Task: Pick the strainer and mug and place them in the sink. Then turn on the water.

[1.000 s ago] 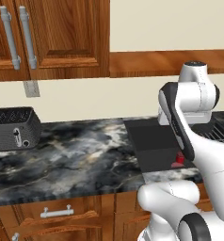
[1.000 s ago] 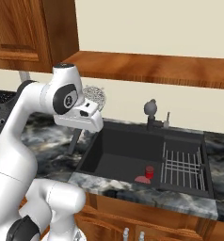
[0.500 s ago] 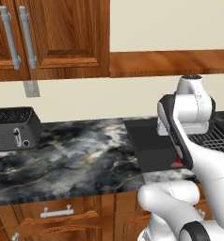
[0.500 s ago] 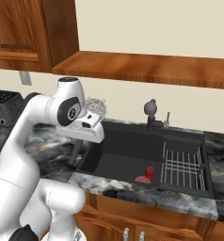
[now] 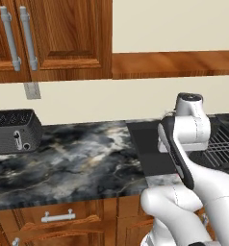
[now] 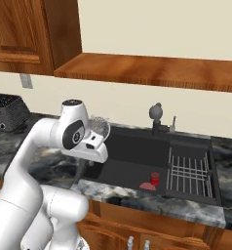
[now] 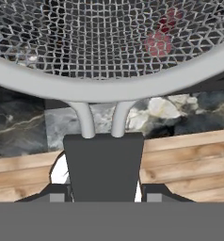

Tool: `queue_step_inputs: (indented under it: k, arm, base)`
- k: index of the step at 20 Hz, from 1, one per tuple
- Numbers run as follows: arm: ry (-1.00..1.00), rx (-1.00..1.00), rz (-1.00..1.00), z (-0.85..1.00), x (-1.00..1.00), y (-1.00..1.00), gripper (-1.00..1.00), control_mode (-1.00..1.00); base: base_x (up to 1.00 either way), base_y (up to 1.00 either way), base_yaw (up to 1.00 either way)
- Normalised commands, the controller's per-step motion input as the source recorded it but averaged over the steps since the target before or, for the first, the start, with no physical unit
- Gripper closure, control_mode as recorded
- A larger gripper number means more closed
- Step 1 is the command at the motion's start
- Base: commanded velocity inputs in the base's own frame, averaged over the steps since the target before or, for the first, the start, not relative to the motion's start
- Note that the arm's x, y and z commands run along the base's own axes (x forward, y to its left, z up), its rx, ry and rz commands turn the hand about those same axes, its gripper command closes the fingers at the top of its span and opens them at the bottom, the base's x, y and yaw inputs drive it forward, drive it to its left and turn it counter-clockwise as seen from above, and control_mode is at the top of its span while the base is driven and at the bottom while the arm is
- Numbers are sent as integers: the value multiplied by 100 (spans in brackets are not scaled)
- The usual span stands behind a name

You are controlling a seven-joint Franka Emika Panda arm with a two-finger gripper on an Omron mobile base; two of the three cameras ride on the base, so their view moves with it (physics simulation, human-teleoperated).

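Observation:
My gripper (image 7: 104, 189) is shut on the dark flat handle (image 7: 104, 162) of the strainer. Its silvery rim and wire mesh (image 7: 109, 42) spread across the top of the hand view. From the right base view, the strainer (image 6: 99, 128) hangs just above the gripper (image 6: 95, 138), over the left end of the black sink (image 6: 132, 161). The sink's left wall (image 5: 146, 146) lies beside my arm in the left base view. The mug is out of view. No water is in view at the faucet (image 6: 157, 117).
A small bright red thing (image 6: 155, 177) stands in the sink by a flat reddish piece (image 6: 147, 186). A ribbed wire rack (image 6: 188, 171) fills the sink's right part. A black toaster (image 5: 13, 129) sits far left on the marbled counter (image 5: 82, 158).
The hand has come down and turned with the strainer still in it. The strainer now hangs lower, at the sink's left end.

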Motion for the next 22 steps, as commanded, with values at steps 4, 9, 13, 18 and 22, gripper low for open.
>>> queue_step_inputs:
  k: [4, 9, 13, 18, 22]
  arm:
    - [1, 0, 0, -27, 0, 0, 100, -100]
    - [1, 0, 0, -17, 18, 0, 100, -100]
    - [0, 0, 0, -14, 48, 0, 100, -100]
    - [0, 0, 0, -13, 60, 0, 100, -100]
    - [3, 0, 0, -33, 77, -2, 100, -100]
  base:
    - [0, 0, 0]
    - [0, 0, 0]
    - [0, 0, 0]
    - [0, 0, 0]
    - [0, 0, 0]
